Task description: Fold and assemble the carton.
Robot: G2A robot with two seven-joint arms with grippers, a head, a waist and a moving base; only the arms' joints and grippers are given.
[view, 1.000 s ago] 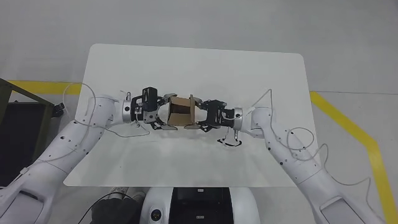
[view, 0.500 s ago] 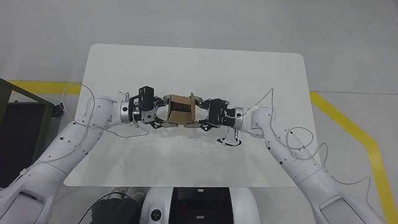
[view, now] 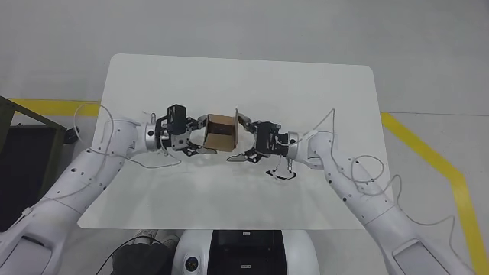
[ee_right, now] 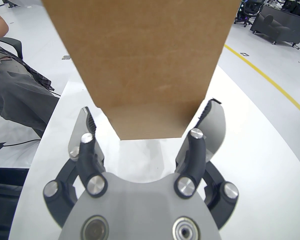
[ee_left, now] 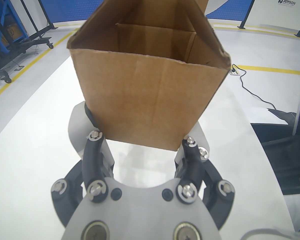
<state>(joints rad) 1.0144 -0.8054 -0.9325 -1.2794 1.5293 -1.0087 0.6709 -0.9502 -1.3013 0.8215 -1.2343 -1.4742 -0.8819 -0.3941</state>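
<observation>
A brown carton [view: 220,128] is held in the air above mid-table with its top open and its upper flaps raised. In the left wrist view the carton [ee_left: 150,96] shows its hollow inside, and my left gripper [ee_left: 137,126] is shut on its lower part, one finger against each side wall. From above, the left gripper [view: 197,139] is at the carton's left side. My right gripper [view: 243,143] is at the opposite side. In the right wrist view it [ee_right: 150,118] stands open around the tip of a plain brown panel [ee_right: 145,51], with a small gap on each side.
The white table [view: 306,92] has bare room behind and to both sides of the carton. A small black cable loop [view: 281,173] lies near the right forearm. The table's front edge runs close to both elbows.
The carton has shifted a little toward the far side of the table and is more upright. Both grippers stayed at its sides.
</observation>
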